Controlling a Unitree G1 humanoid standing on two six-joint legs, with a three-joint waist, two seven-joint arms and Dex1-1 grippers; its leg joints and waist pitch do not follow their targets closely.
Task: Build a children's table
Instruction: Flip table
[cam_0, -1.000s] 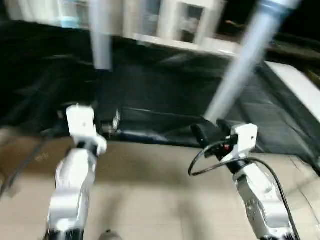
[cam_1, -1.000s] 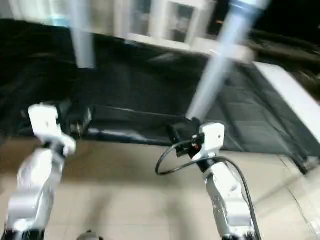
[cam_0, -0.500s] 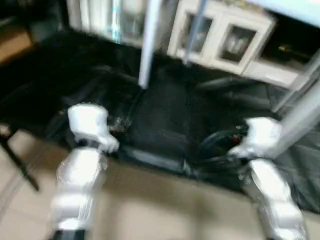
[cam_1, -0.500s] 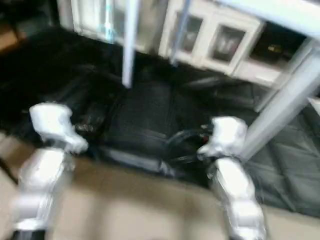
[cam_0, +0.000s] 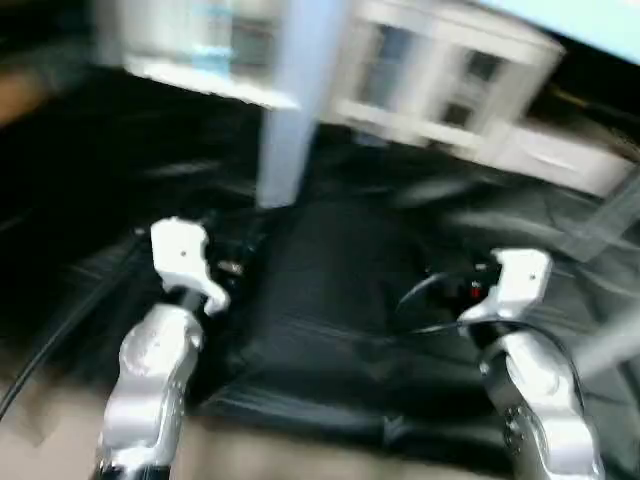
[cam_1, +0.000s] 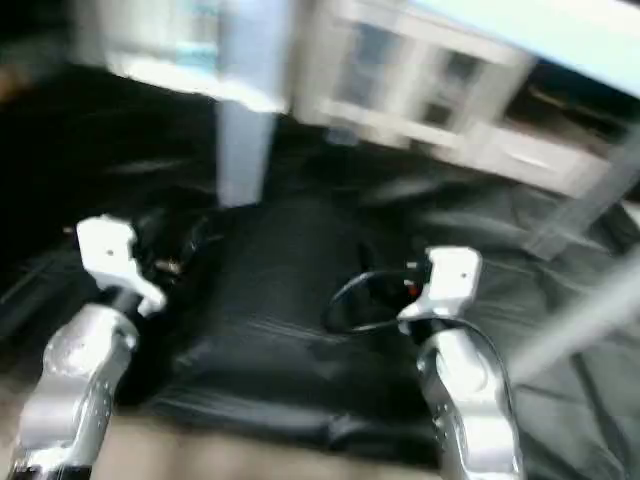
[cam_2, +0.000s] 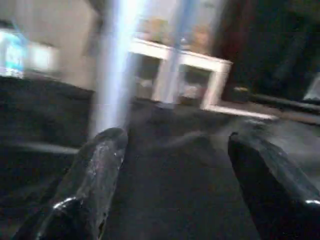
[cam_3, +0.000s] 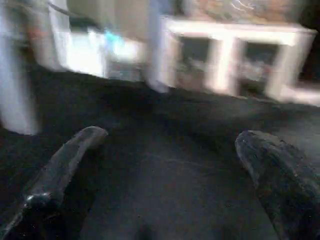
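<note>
The children's table stands upright on the black cloth. One white leg (cam_0: 288, 110) rises just beyond my left hand, and the edge of its tabletop (cam_0: 590, 20) crosses the upper right. Another leg (cam_0: 612, 215) slants at the right. My left gripper (cam_0: 232, 262) hovers low over the cloth, short of the near leg (cam_2: 112, 75). Its fingers (cam_2: 97, 170) are open with nothing between them. My right gripper (cam_0: 445, 288) is also open over bare cloth, its fingers (cam_3: 65, 160) wide apart. A leg (cam_3: 15, 90) stands off to one side of it.
The black-draped work table (cam_0: 330, 260) spreads under both hands, and its front edge (cam_0: 300, 415) lies near my forearms. A white cabinet with glass doors (cam_0: 440, 80) stands behind it. Pale floor (cam_0: 290, 460) shows below the edge.
The whole picture has swung and tilted, so the camera has moved. Both hands now sit further over the black cloth, past its front edge. Both grippers stay open.
</note>
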